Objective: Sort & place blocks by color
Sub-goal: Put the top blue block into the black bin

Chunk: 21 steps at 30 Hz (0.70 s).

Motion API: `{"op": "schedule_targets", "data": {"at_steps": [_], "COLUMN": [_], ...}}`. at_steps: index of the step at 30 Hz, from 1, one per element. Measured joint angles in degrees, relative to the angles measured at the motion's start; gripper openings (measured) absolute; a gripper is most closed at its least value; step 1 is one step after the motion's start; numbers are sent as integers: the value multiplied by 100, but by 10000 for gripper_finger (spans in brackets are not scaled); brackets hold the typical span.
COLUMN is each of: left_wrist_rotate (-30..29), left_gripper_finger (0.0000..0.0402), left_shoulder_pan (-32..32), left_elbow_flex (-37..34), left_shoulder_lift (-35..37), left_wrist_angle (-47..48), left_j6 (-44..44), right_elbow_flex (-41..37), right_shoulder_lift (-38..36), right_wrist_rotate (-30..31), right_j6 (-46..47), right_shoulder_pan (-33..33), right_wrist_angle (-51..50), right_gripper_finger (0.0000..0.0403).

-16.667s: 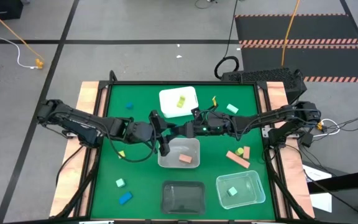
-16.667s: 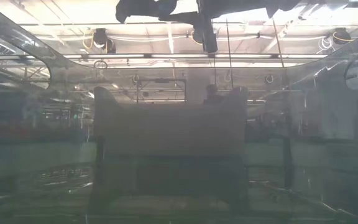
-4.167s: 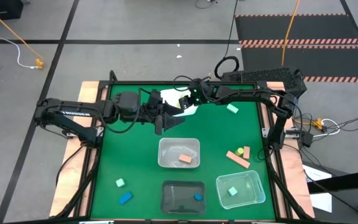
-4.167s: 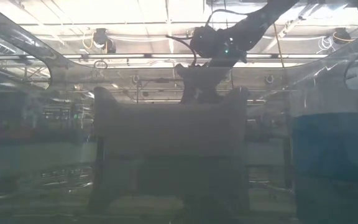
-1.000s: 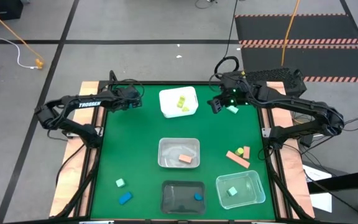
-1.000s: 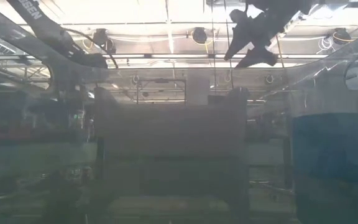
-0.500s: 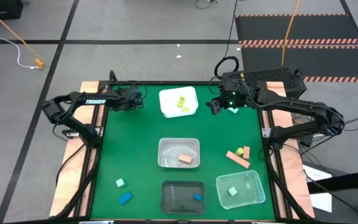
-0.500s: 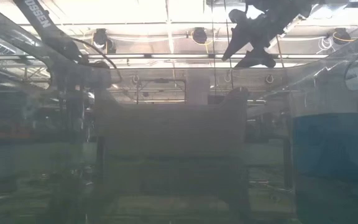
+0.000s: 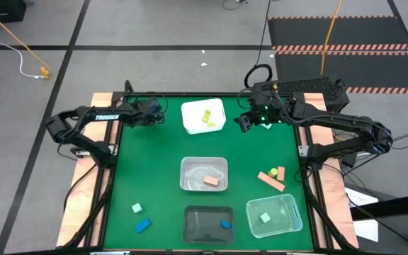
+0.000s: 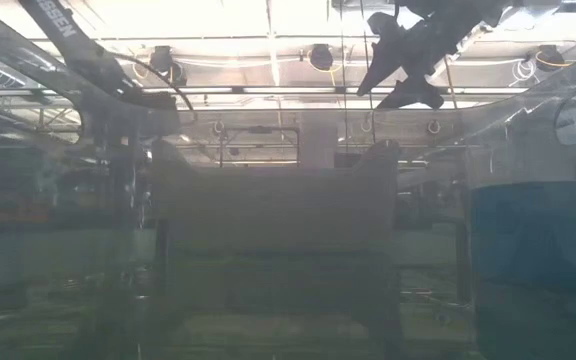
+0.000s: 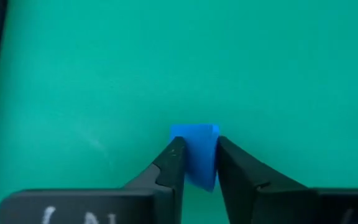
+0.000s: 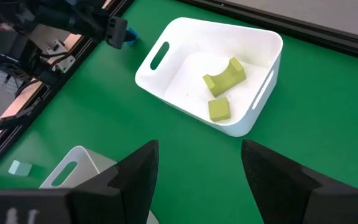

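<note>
Block [image 11: 194, 152] blue, likely light, rigid | left gripper [image 11: 196, 163] clamped on its flat sides | right gripper [image 12: 197, 163] spread, empty

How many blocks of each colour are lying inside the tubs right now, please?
Yellow-green blocks, white tub: 2
Salmon block, middle clear tub: 1
Blue block, dark tub: 1
Mint block, right clear tub: 1
Total: 5
Left gripper and its held blue block not counted.

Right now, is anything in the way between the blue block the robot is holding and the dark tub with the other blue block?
Nothing visible blocks it. The left gripper pinches the blue block at the table's far left; open green mat leads to the dark tub.
</note>
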<state>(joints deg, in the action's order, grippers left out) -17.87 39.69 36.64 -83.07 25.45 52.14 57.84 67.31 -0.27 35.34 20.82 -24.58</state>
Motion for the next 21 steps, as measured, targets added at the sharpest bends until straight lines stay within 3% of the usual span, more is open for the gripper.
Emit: {"op": "schedule_targets", "data": {"at_steps": [10, 21], "left_wrist_rotate": [186, 355], "left_gripper_finger": [6, 1], "left_shoulder_pan": [-201, -591], "left_elbow_flex": [-19, -17], "left_shoulder_lift": [715, 774], "left_wrist_angle": [24, 9], "left_j6": [29, 162], "right_elbow_flex": [0, 0], "right_shoulder_lift": [0, 0], "right_wrist_rotate": [0, 0], "right_j6": [-19, -65], "right_shoulder_pan": [2, 2], "right_wrist_angle": [1, 2], "right_gripper_finger": [219, 219]}}
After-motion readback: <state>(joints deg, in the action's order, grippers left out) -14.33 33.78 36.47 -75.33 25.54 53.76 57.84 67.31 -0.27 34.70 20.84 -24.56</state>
